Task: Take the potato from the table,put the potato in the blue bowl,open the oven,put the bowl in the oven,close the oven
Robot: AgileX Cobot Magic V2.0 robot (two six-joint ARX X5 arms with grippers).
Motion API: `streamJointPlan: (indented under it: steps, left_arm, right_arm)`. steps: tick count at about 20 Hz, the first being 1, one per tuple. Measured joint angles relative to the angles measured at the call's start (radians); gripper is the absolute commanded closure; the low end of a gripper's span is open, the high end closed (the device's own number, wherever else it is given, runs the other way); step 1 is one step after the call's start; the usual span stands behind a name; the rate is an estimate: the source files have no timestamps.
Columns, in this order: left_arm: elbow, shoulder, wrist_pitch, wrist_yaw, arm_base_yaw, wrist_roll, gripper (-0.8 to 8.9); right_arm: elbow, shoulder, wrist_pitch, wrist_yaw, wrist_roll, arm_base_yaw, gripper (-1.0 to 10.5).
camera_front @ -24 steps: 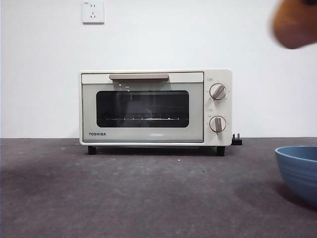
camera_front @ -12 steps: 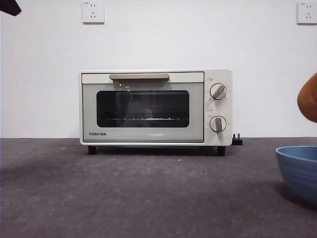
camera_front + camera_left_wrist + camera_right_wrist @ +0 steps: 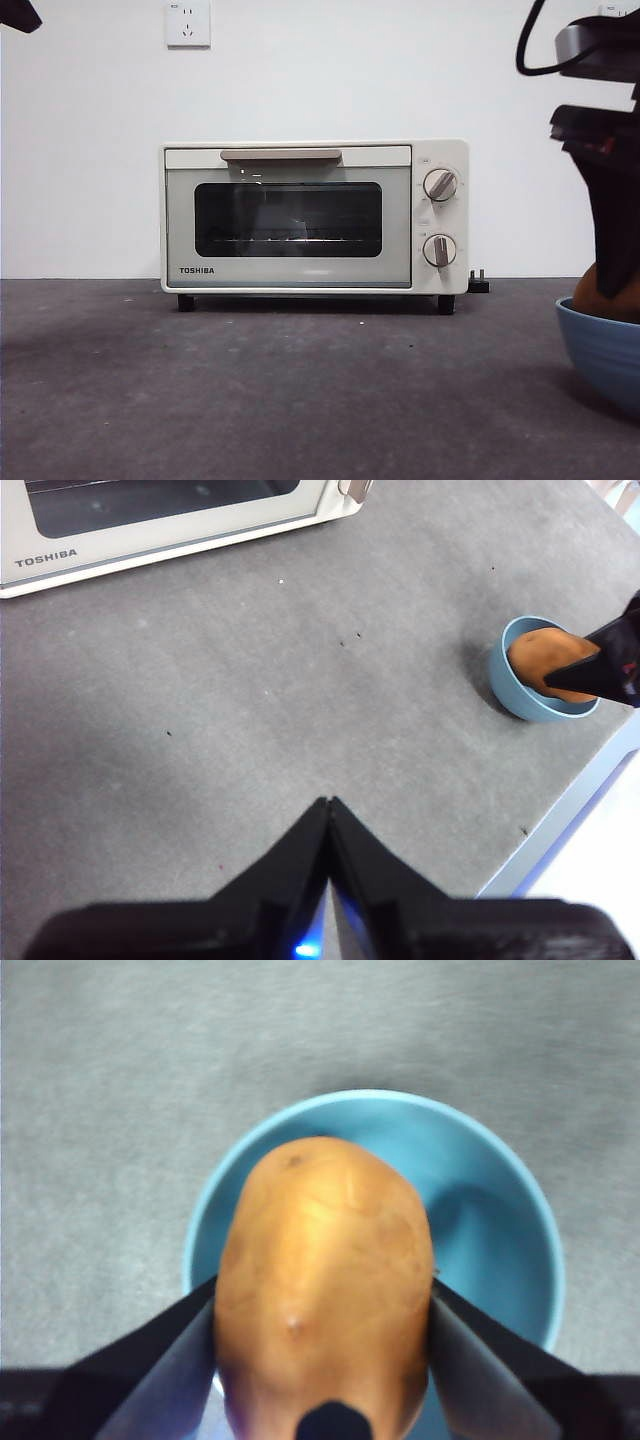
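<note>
My right gripper is shut on the potato, an orange-brown lump held low inside the blue bowl. In the front view the bowl sits at the far right edge, a sliver of potato shows above its rim, and the right gripper reaches down from above. The cream TOSHIBA oven stands at the back with its door closed. My left gripper is shut and holds nothing, high over the table, far from the bowl and potato.
The table's edge runs close beside the bowl. A black plug lies by the oven's right foot. A black tip of the waiting arm shows at the top left corner.
The potato has come down from the upper right into the blue bowl. The right arm carrying it now shows large and dark at the right of the front view.
</note>
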State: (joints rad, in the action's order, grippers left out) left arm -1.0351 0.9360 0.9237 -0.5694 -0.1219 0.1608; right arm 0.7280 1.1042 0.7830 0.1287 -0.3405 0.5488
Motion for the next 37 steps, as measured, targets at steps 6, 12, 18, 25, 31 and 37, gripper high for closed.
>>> streamJointPlan:
  steps: [6,12,18,25,31,37]
  left_arm:
    - [0.0,0.0,0.004,0.0,0.0,0.011,8.19]
    - [0.0,0.0,0.004,0.0,0.0,0.012,8.19]
    - [0.0,0.023,-0.013,0.0,0.0,0.013,8.19]
    - [0.0,0.072,-0.082,0.0,0.0,0.013,8.19]
    - [0.0,0.161,-0.387,-0.023,0.0,-0.109,8.19]
    - [-0.034,0.404,-0.71,-0.18,-0.005,-0.303,8.19]
  right_arm:
    - [0.0,0.043,0.003,0.002,-0.006,0.0,6.5]
    - [0.0,0.044,-0.021,0.031,-0.015,0.0,5.9]
    - [0.001,0.044,0.021,0.053,-0.015,0.0,5.2]
    - [0.121,0.043,0.148,0.069,-0.015,0.0,4.4]
    - [0.389,-0.053,0.261,0.069,0.0,0.026,5.3]
    - [0.574,-0.205,0.298,0.019,0.0,0.061,9.3]
